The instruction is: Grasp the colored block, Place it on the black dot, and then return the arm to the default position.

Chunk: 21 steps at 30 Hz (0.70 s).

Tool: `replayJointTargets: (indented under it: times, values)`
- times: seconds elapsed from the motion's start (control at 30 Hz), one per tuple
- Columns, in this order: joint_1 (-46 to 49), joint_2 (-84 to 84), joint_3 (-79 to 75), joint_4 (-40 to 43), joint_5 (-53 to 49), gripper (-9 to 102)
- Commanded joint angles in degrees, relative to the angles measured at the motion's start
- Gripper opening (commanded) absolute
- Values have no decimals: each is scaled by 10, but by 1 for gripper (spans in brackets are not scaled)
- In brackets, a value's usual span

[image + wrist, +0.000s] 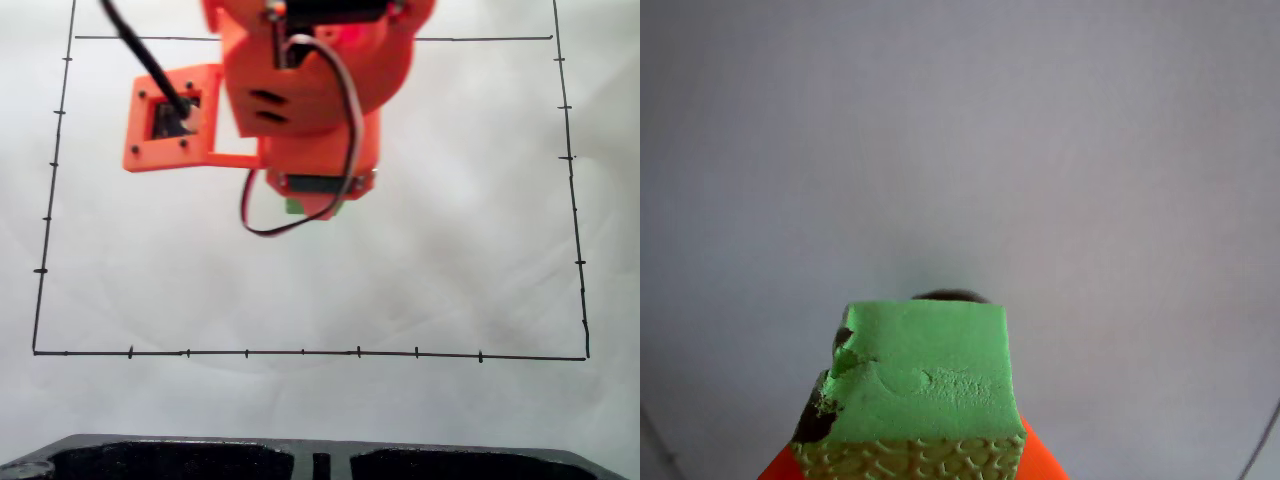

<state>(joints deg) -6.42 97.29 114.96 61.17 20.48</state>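
Lime-green foam cube (925,375) low in middle of wrist view, pinched tight between orange gripper (915,465) tips. Black dot (948,296) peeking out just behind cube top edge. Could land off dot, since cube covers nearly all of it. In fixed view, only green sliver under orange arm (310,100); one fingertip visible.

Lighting: bright, diffuse, even. Fixed view: white paper (300,290) slightly washed out, greyer toward the edges; no hard shadows; arm (310,90) saturated, its outlines soft. Wrist view: paper a flat grey-lilac, darker at the lower corners (mild vignetting); colored block (925,375) sharp enough to show pebbled texture, with a faint soft shadow beyond it.
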Motion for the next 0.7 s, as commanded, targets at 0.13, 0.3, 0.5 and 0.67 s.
replayJointTargets:
  times: [0.13, 0.3, 0.5, 0.67]
  values:
    - [9, 22, 16, -8, -6, 9]
    - [12, 20, 25, -16, -15, 14]
    - [12, 18, 30, -20, -21, 21]
    - [13, 16, 31, -15, -24, 29]
